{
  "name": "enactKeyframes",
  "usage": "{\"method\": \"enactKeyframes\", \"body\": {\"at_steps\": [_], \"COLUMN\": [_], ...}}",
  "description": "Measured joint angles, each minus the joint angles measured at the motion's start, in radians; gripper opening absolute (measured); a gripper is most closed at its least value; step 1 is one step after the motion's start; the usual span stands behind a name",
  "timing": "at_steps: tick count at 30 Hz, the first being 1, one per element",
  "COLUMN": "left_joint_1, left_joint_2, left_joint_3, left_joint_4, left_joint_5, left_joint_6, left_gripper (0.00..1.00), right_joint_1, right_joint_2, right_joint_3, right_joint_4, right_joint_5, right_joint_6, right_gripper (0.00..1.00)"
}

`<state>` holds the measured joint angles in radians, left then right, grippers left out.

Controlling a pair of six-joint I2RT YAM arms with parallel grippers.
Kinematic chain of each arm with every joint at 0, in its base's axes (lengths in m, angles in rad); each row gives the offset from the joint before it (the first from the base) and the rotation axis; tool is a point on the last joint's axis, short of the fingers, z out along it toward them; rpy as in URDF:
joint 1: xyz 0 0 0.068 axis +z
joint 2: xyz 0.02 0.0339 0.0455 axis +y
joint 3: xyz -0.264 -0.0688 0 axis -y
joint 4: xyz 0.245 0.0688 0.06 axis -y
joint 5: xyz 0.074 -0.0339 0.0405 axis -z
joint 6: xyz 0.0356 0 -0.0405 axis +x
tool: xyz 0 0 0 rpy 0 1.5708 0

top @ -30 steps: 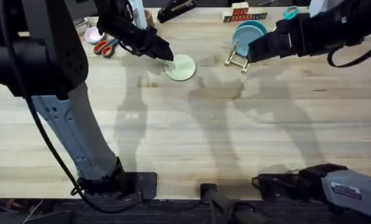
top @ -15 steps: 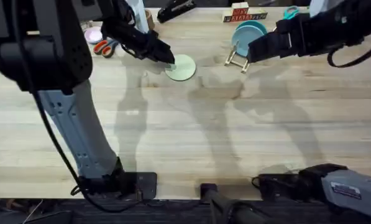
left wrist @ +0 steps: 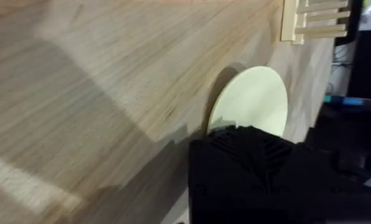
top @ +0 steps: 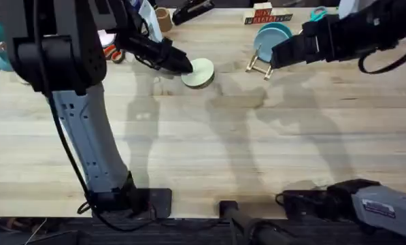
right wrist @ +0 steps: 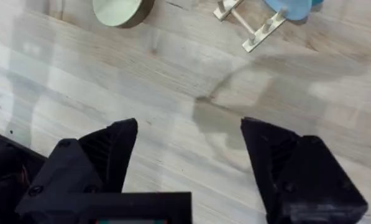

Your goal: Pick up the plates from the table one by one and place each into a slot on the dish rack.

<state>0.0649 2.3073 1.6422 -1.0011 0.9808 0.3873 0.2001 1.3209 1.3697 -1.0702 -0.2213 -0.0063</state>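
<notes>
The cream plate (top: 202,72) lies at the far middle of the table (top: 209,143), its right edge raised a little. My left gripper (top: 185,66) is shut on the plate's left edge; in the left wrist view its black body covers the near part of the cream plate (left wrist: 255,98). A light blue plate (top: 271,39) stands in a slot of the dish rack (top: 260,66) at the far right. My right gripper (top: 275,58) hovers just right of the rack, open and holding nothing. The right wrist view has the rack (right wrist: 250,28), the blue plate (right wrist: 289,7) and the cream plate (right wrist: 120,9) beyond my open gripper (right wrist: 191,149).
Orange-handled scissors (top: 111,52) and a small pink dish (top: 102,37) lie at the far left behind the left arm. A red box (top: 261,13), teal scissors (top: 318,13) and a black tool (top: 192,9) line the back edge.
The left gripper has closed in on the cream plate's left edge, and the plate has shifted slightly right and tipped up. The right arm has held still.
</notes>
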Motion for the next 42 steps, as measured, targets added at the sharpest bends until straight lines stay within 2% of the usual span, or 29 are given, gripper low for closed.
{"method": "enactKeyframes", "body": {"at_steps": [11,18,23,30,42], "left_joint_1": [0.001,0.001,0.001,0.001,0.001], "left_joint_2": [0.009,0.009,0.009,0.009,0.009], "left_joint_3": [0.003,0.003,0.003,0.003,0.003], "left_joint_4": [-0.004,-0.004,-0.004,-0.004,-0.004], "left_joint_5": [0.021,0.021,0.021,0.021,0.021], "left_joint_6": [0.000,0.000,0.000,0.000,0.001], "left_gripper": [0.038,0.039,0.040,0.039,0.038], "right_joint_1": [0.000,0.001,0.033,0.141,0.253], "right_joint_2": [0.000,0.000,0.026,0.101,0.107], "right_joint_3": [0.000,0.000,0.000,-0.011,-0.213], "right_joint_4": [0.000,0.015,0.102,0.208,0.545], "right_joint_5": [0.000,-0.029,-0.085,-0.080,-0.055], "right_joint_6": [0.009,0.116,0.217,0.384,0.663], "right_gripper": [0.995,0.996,0.995,0.995,0.996]}}
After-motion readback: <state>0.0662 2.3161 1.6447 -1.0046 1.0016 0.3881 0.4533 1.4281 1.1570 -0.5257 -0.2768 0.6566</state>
